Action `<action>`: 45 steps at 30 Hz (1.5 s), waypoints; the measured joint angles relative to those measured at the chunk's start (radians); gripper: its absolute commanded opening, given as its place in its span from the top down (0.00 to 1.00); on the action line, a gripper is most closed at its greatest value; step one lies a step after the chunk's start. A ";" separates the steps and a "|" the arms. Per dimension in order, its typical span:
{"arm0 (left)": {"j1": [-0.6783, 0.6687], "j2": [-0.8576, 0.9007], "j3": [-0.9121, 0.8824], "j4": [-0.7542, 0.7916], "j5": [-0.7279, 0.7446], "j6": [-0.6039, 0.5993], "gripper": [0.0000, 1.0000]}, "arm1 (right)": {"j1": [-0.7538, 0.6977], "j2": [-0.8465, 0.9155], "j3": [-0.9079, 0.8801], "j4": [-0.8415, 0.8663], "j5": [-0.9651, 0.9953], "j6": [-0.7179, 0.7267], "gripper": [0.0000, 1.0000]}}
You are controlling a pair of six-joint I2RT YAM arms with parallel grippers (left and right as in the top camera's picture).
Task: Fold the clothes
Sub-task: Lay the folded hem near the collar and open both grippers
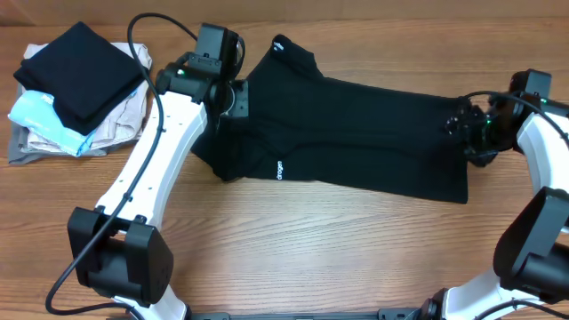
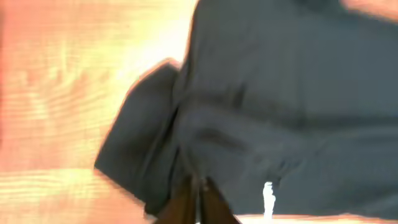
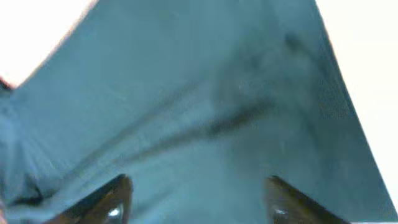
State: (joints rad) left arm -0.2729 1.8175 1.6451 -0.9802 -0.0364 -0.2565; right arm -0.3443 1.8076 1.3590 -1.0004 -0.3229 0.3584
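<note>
The left gripper [image 2: 198, 188] is clenched, its two dark fingers pressed together at the bottom of the left wrist view, right over a crease in the black shirt [image 2: 280, 93]. The blur does not show whether any cloth is pinched between them. The right gripper [image 3: 199, 200] is released: its fingers [image 3: 115, 199] stand wide apart at the lower edge of the right wrist view, with smooth shirt fabric filling the gap below them and nothing held. Neither state reads from overhead, where both grippers are dark shapes against dark cloth. The left wrist view also shows a sleeve [image 2: 134, 143] lying out flat on the wood, and a small white print [image 2: 268, 198] just beside the fingers. From overhead the left arm covers part of that sleeve. Only the overhead view gives the whole layout. The shirt lies spread across the middle of the table [image 1: 311, 258], a sleeve with a small white print [image 1: 279, 46] toward the far edge. The left gripper is at the shirt's left side and the right gripper at its right end. Well apart, in the far left corner, sits a pile of folded garments [image 1: 116, 124], topped by a black folded piece [image 1: 84, 71].
</note>
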 measured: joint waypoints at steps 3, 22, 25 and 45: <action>0.000 0.000 -0.022 -0.087 0.010 -0.003 0.96 | 0.000 0.000 -0.005 -0.088 0.033 -0.002 0.67; 0.000 0.003 -0.414 0.199 0.176 -0.006 0.91 | 0.000 0.000 -0.257 0.097 0.117 0.034 0.96; 0.000 0.003 -0.439 0.264 0.179 -0.006 0.91 | 0.000 0.000 -0.299 0.138 0.121 0.034 0.96; 0.074 0.136 -0.410 0.203 0.192 -0.040 0.96 | 0.006 -0.010 -0.326 0.043 0.313 0.176 0.96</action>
State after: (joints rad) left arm -0.1993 1.9537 1.2350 -0.7773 0.1558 -0.2966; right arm -0.3378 1.7981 1.0332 -0.9573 -0.0101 0.5346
